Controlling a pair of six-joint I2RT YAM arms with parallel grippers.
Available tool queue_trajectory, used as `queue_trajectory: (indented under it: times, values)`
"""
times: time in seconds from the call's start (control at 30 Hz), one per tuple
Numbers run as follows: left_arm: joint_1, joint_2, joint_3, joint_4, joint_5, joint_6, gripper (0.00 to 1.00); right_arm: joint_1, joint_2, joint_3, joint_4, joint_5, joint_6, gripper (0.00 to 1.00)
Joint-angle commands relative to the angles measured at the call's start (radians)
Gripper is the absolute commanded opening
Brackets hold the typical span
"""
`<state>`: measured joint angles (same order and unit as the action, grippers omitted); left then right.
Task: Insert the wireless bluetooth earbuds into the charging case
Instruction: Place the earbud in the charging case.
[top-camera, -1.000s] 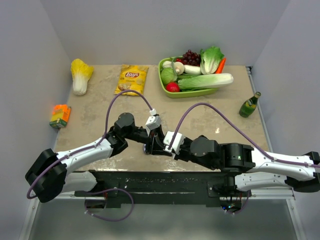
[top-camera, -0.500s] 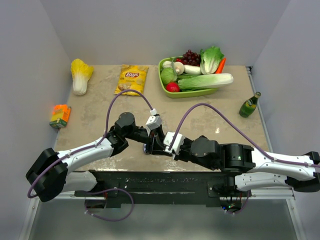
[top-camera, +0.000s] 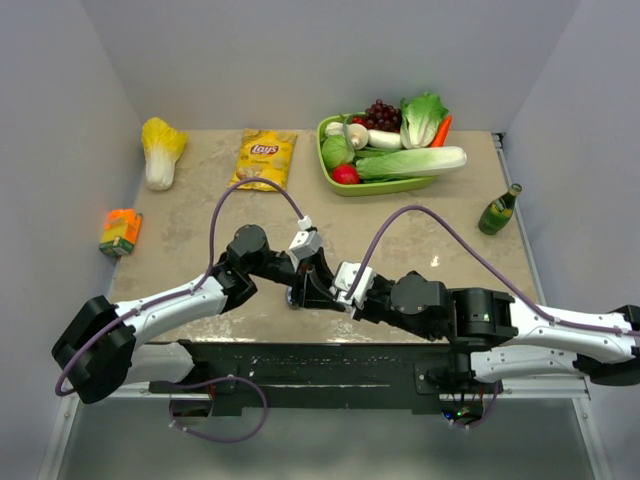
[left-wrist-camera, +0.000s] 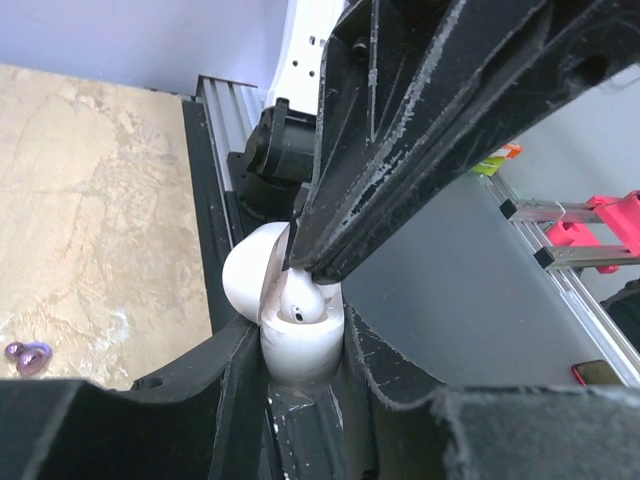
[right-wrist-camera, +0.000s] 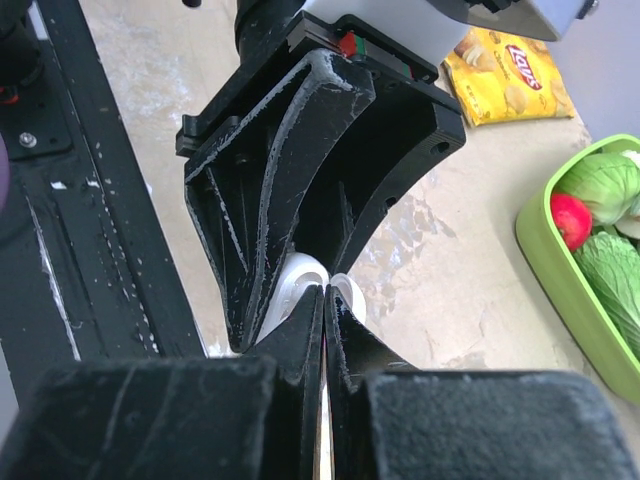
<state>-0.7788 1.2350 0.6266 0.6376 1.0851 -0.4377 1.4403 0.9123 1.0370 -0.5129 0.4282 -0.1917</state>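
The table (top-camera: 160, 240) is wide, and the mark to steer by is the charging case (left-wrist-camera: 298, 345), held up near the table's front edge between the two arms. The left arm (top-camera: 170, 300) reaches the case from its left, the right arm (top-camera: 490, 318) from its right. Over the last second the right arm's elbow and wrist have slid a little away from the case and its cable (top-camera: 420, 215) has arched higher. The fingertips have not left the case, so I read this as a change of angle, not a retreat. The left arm has barely moved.

The left gripper (left-wrist-camera: 300, 360) is clamped on the case's lower body, with the lid (left-wrist-camera: 250, 275) swung open. The right gripper (right-wrist-camera: 325, 292) has its fingers pressed flat together with nothing between them, tips down at the case's mouth.

One white earbud (left-wrist-camera: 300, 308) lies in the case's well, directly under those tips and seemingly touching them. I judge it is being nudged home — seated, or nearly so. Two lilac earbuds (left-wrist-camera: 27, 356) lie on the table well to one side of the case, not yet fetched — the second white one I cannot find.
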Motion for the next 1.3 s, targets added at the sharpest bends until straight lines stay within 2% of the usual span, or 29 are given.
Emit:
queue_trajectory:
  times: [0.0, 0.47, 1.0, 1.27]
  values:
    - [0.009, -0.029, 0.018, 0.161, 0.010, -0.044, 0.00, 0.009, -0.026, -0.011, 0.005, -0.005, 0.003, 0.00]
    - [0.009, 0.003, -0.018, 0.394, 0.061, -0.182, 0.00, 0.011, -0.046, -0.015, 0.076, -0.051, -0.008, 0.00]
    - [0.009, 0.032, -0.016, 0.498, 0.116, -0.254, 0.00, 0.011, -0.038, 0.023, 0.060, -0.042, -0.040, 0.00]
    - [0.009, 0.038, -0.021, 0.510, 0.113, -0.259, 0.00, 0.011, -0.035, 0.029, 0.065, -0.014, -0.028, 0.22]
